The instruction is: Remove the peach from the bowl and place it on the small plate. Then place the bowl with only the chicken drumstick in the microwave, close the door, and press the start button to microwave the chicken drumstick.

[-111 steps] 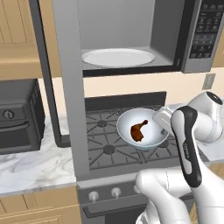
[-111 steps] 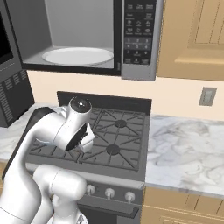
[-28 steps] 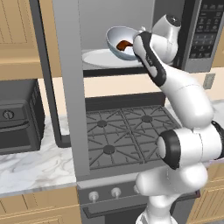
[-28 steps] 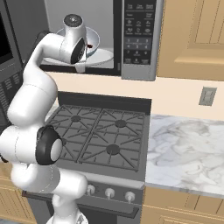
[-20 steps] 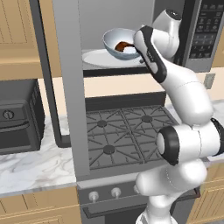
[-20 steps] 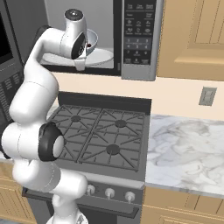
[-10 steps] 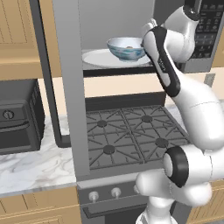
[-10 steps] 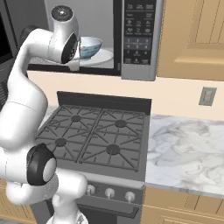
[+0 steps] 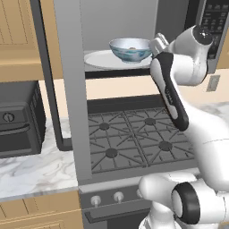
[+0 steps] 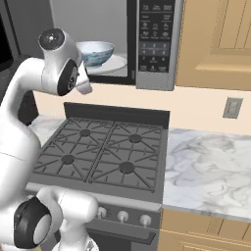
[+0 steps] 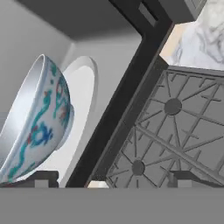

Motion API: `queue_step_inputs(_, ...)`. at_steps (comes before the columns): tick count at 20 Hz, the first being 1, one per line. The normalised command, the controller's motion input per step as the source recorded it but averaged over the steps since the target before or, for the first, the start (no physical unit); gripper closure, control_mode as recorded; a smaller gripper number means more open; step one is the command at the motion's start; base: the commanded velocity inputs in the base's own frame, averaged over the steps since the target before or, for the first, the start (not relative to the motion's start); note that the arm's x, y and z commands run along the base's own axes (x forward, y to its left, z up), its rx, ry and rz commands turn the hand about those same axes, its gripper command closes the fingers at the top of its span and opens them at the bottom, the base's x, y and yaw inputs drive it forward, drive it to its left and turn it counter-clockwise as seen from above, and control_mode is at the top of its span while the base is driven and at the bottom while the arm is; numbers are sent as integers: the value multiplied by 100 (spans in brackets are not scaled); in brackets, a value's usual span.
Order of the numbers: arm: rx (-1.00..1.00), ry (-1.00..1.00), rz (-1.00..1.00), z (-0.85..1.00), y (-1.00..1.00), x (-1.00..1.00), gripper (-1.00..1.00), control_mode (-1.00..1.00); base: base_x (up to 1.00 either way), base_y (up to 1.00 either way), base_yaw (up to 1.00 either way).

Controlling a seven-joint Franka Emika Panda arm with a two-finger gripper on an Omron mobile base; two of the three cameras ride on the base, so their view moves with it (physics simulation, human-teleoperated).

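One bowl (image 9: pixel 130 48) now rests on the microwave's white turntable (image 9: pixel 99 59), carried up from the stove (image 9: pixel 134 141). My tool (image 11: pixel 112 180) has let go, spread wide and empty just beside it. Judgement: closing the microwave door (image 9: pixel 67 89) comes next.

The bowl (image 9: pixel 130 48) sits on the turntable plate (image 9: pixel 100 59) inside the microwave (image 10: pixel 117 44), whose door (image 9: pixel 67 89) hangs open to the left. The stove (image 10: pixel 105 154) lies directly below. A toaster oven (image 9: pixel 20 118) stands on the counter (image 9: pixel 31 167) left of the stove. The gripper (image 9: pixel 157 44) is just right of the bowl.
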Motion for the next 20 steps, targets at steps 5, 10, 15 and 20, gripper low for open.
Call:
queue_step_inputs(5,-38,-29,0,-16,6,-77,-100,-100,0,0,0)
queue_step_inputs(10,-40,-5,2,-60,22,-38,-100,-100,0,0,0)
queue_step_inputs(15,-31,-23,1,-30,11,-63,-100,-100,0,0,0)
queue_step_inputs(20,-30,-9,-3,-21,41,-46,-100,-100,0,0,0)
